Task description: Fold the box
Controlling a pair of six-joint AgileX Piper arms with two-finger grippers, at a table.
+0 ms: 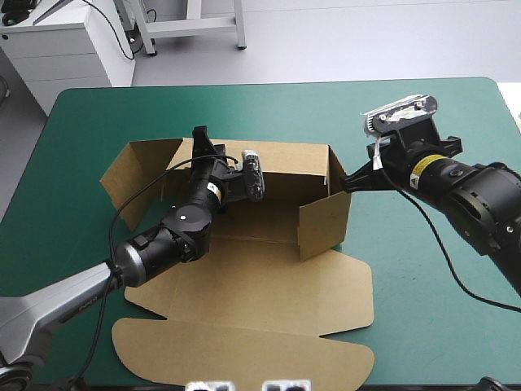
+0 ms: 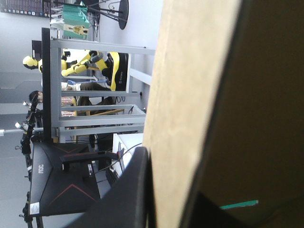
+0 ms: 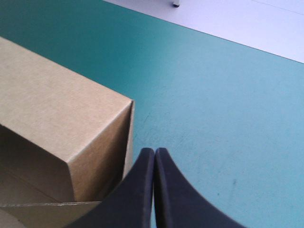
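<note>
Box (image 1: 244,269) rear-wall edge betw. L jaws

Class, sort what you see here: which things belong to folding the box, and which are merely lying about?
Belongs to the job: the box, walls partly raised; the left tool, shut on one of its walls; the right tool, shut, at its corner.
Merely there: the teal-green cover.

Brown box (image 1: 269,285) on teal-green table (image 1: 269,114)

Black arms (image 1: 183,224), yellow wrist bands (image 1: 421,169)
</note>
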